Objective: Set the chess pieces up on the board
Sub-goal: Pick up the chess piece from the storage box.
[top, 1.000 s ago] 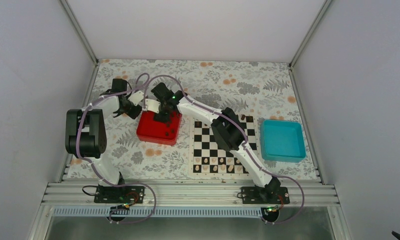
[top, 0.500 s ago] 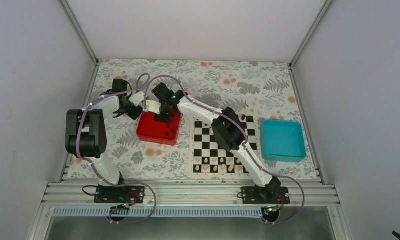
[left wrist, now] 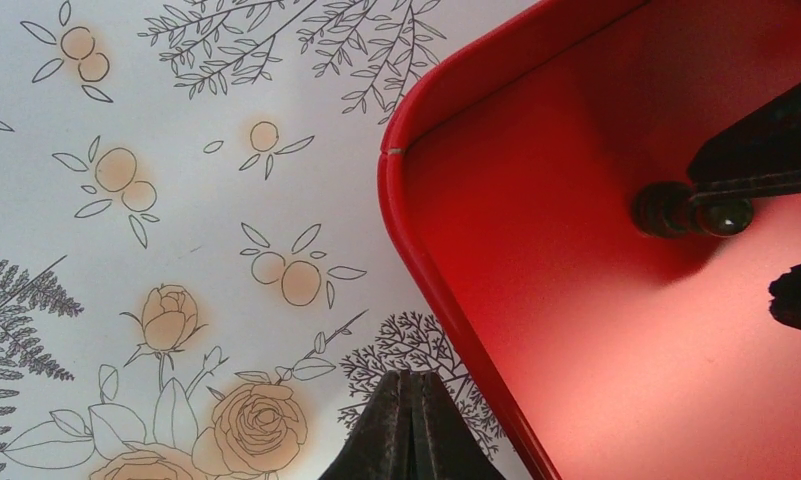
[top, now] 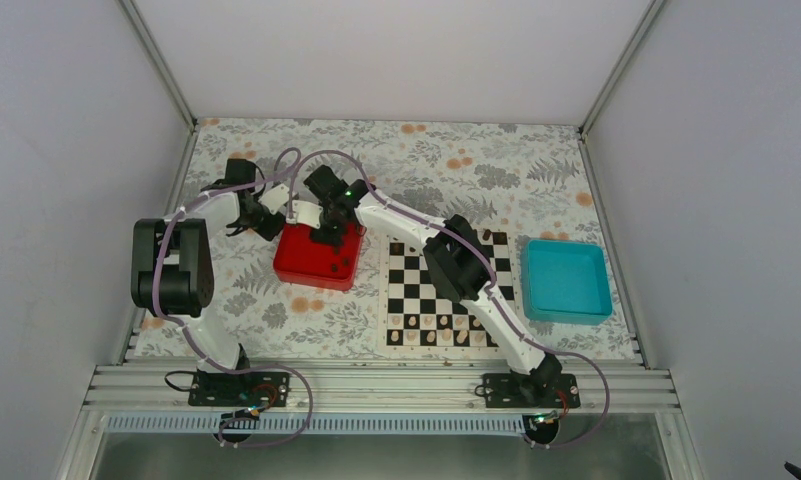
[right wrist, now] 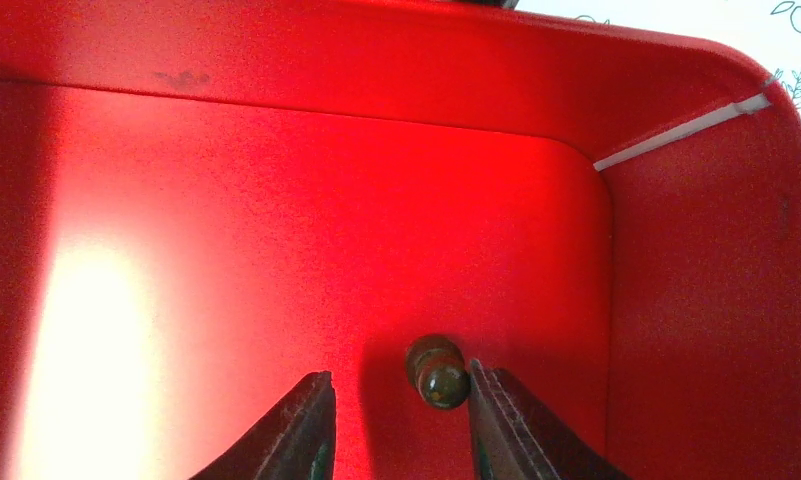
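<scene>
A small dark chess piece [right wrist: 438, 373], a pawn standing upright, rests on the floor of the red tray [right wrist: 376, 60]. My right gripper [right wrist: 398, 375] is down in that tray and open. The pawn stands between its jaws, against the right finger [right wrist: 506, 420], with a gap to the left finger. From the left wrist view the same pawn [left wrist: 691, 210] shows beside a black fingertip [left wrist: 766, 150]. My left gripper [left wrist: 413, 378] is shut and empty over the flowered cloth, just outside the red tray's rim [left wrist: 416, 260]. The board [top: 446, 300] lies right of the red tray [top: 311, 265].
A teal tray [top: 566, 280] stands right of the board. Pale pieces [top: 436, 337] line the board's near rows. The right arm [top: 456, 265] stretches across the board's middle and right side. White walls enclose the flowered table on three sides.
The right gripper's jaws have drawn closer together around the pawn in the red tray. Neither arm has visibly shifted otherwise.
</scene>
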{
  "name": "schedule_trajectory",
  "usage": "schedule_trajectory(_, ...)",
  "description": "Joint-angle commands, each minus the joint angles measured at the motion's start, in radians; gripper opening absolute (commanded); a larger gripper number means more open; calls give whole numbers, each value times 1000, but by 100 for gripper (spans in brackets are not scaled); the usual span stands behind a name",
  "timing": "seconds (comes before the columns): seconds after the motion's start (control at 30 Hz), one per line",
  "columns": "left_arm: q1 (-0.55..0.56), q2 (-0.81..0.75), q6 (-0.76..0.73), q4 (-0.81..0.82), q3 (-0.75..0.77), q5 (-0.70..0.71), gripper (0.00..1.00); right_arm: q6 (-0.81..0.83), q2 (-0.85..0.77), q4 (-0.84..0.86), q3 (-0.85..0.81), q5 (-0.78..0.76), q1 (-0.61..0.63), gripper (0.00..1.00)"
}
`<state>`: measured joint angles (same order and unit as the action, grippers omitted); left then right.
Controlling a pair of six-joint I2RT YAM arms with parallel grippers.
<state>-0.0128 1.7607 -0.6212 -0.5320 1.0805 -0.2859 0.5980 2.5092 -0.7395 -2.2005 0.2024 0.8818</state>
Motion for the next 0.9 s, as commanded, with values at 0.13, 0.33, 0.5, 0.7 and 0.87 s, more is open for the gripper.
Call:
schedule_trajectory(0.13, 26, -23, -44, -31, -15, -64, 2, -29, 37, 70, -54, 15, 7, 36)
schedule_trajectory(0.33, 30, -24, -49, -34, -21, -68, 2, -35, 42, 78, -56, 20, 7, 40)
schedule_trajectory(0.5, 33, -26, -55, -40, -21, -78, 2, -40, 45, 90, -60, 21, 8, 41)
schedule_trajectory(0.7, 39, -28, -60, -42, -30, -88, 2, -41, 40, 101, -56, 18, 9, 40)
schedule_trajectory(0.87, 48, -33, -67, -47, -37, -102, 2, -44, 38, 110, -56, 18, 11, 39)
